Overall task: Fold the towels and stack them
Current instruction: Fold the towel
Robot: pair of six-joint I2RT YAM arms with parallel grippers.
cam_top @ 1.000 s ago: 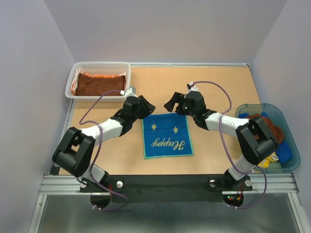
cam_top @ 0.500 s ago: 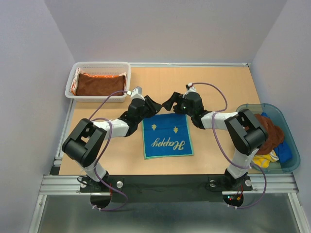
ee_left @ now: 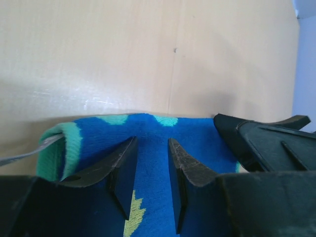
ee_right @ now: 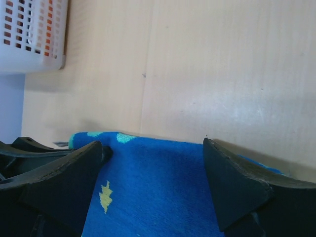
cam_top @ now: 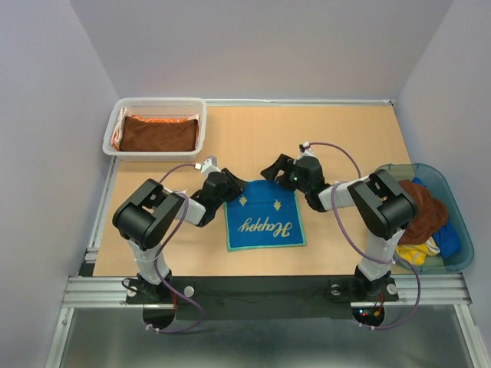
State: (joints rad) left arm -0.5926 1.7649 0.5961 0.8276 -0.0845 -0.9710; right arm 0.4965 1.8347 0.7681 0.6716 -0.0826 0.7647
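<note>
1. Blue towel [cam_top: 265, 215] lies flat mid-counter [cam_top: 345, 130] between both arms; its far edge runs left-right.
2. Left hand [ee_left: 152, 143] at far-left corner, fingers nearly together over cloth. Cannot tell if pinched.
3. Right hand [ee_right: 153, 145] at far-right corner, spread wide, holding nothing.
4. Judgement: each hand is nearest its own corner, and the fold draws the far edge nearward.

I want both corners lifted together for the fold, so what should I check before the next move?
1. Towel flat on table: ok.
2. Left end effector at far left corner: ok.
3. Right end effector over far edge: ok.
4. Left grip on towel: cannot tell; jaws narrow, a gap shows.
5. Right grip on towel: not ok; jaws wide open.
6. Basket clear of both arms: ok.
</note>
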